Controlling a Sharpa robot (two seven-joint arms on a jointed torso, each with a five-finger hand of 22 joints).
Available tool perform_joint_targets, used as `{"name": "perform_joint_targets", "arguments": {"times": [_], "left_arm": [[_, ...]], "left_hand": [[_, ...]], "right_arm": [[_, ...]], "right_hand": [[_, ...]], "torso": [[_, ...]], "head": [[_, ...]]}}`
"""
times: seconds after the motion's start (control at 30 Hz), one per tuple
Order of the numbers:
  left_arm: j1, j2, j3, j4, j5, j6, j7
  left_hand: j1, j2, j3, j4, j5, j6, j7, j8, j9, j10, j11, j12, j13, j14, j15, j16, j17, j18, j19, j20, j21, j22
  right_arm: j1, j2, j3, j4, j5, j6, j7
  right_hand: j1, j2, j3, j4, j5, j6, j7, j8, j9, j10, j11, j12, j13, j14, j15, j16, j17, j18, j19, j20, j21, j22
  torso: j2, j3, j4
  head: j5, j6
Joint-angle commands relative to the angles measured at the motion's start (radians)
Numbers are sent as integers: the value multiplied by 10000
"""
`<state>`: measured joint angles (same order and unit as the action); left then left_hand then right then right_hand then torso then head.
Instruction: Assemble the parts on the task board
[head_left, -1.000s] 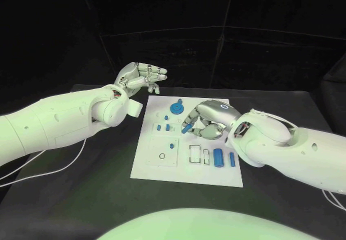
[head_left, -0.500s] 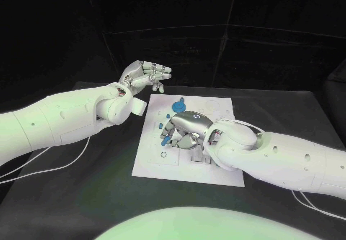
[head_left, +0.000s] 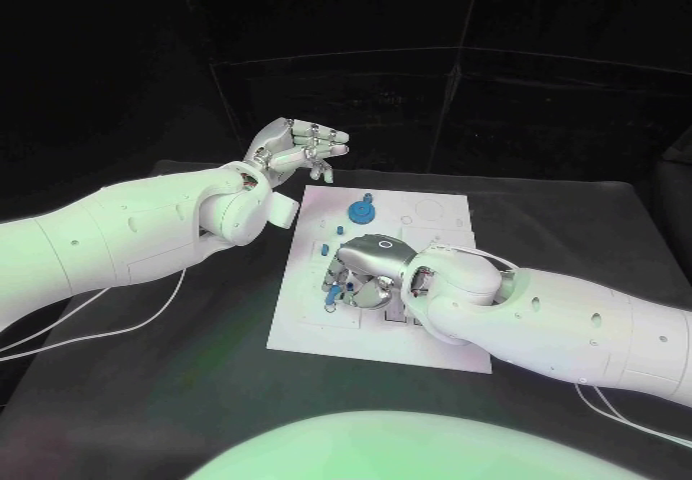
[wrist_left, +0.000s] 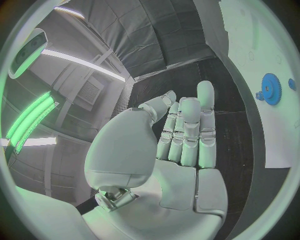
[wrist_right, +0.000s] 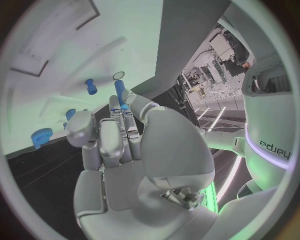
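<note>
A black desk (head_left: 173, 400) carries a white board (head_left: 440, 345) at its middle, lying flat.

The right arm (head_left: 577, 320) reaches in from the right across the near half of the board. Its robot hand (head_left: 368, 272) hovers low over the board's left-middle part, fingers curled down and gripping a slim blue peg (wrist_right: 119, 94) at the fingertips. In the right wrist view the peg stands out past the fingertips just above the board, close to a small round hole (wrist_right: 119, 75) and another small blue part (wrist_right: 92, 86).

The left arm (head_left: 130, 235) comes in from the left. Its robot hand (head_left: 296, 150) is raised above the board's far left corner, holding nothing, fingers loosely bent and apart.

A blue gear (head_left: 358, 213) sits on the far part of the board, well apart from both robot hands.
</note>
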<state>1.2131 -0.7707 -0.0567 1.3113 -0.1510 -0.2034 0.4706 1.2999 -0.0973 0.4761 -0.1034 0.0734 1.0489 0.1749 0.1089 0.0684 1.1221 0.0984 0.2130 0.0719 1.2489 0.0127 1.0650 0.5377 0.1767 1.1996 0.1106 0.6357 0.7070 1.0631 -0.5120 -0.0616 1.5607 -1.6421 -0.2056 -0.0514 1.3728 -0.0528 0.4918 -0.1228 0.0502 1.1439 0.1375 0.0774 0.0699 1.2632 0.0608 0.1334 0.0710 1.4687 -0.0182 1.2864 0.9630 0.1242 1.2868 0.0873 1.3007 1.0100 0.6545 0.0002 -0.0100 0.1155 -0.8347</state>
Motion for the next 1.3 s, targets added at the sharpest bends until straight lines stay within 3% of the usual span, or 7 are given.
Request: {"name": "perform_joint_targets", "arguments": {"times": [0.03, 0.5, 0.87, 1.3], "left_arm": [[16, 17, 9, -1, 38, 108, 23], [16, 21, 8, -10, 38, 113, 20], [16, 19, 8, -1, 38, 113, 11], [16, 14, 8, 9, 38, 110, 6]], "left_hand": [[47, 85, -65, 16, -2, -9, 22, 46, -9, -29, 34, 52, -10, -45, 10, -20, -9, 64, -69, 17, -51, -13], [47, 85, -65, 16, -2, -9, 22, 46, -9, -29, 34, 52, -10, -45, 10, -20, -9, 64, -69, 17, -51, -13], [47, 85, -65, 16, -2, -9, 22, 46, -9, -29, 34, 52, -10, -45, 10, -20, -9, 64, -69, 17, -51, -13], [47, 85, -65, 16, -2, -9, 22, 46, -9, -29, 34, 52, -10, -45, 10, -20, -9, 64, -69, 17, -51, -13]], "right_arm": [[2, 37, -29, -12, -293, 424, -59], [-37, 85, -78, -74, -484, 643, -176], [-60, 315, -93, -137, -1012, 481, -578], [-63, 440, -139, -161, -1136, 480, -616]], "right_hand": [[-53, -15, 43, 3, 61, 4, 48, -11, 16, -30, 44, -63, -6, 86, 10, 54, -13, -118, -43, 26, 20, -15], [-77, -15, 45, 13, 60, 6, 49, -12, 17, -30, 46, -69, -5, 84, 14, 51, -22, -117, -48, 30, 19, -19], [-188, -55, 37, 50, 41, -24, 55, -40, 12, -59, 56, -113, -8, 74, 26, 39, -63, -105, -87, 48, -6, -72], [-617, -395, -79, 174, 103, -526, 180, -171, -52, -490, 209, -418, -69, 30, 155, -4, -193, -65, -241, 157, -127, -298]], "torso": [[0, 3, -18], [-5, -1, -14], [-5, -5, -3], [-1, -5, -6]], "head": [[17, -17], [52, -54], [60, -39], [86, -55]]}}
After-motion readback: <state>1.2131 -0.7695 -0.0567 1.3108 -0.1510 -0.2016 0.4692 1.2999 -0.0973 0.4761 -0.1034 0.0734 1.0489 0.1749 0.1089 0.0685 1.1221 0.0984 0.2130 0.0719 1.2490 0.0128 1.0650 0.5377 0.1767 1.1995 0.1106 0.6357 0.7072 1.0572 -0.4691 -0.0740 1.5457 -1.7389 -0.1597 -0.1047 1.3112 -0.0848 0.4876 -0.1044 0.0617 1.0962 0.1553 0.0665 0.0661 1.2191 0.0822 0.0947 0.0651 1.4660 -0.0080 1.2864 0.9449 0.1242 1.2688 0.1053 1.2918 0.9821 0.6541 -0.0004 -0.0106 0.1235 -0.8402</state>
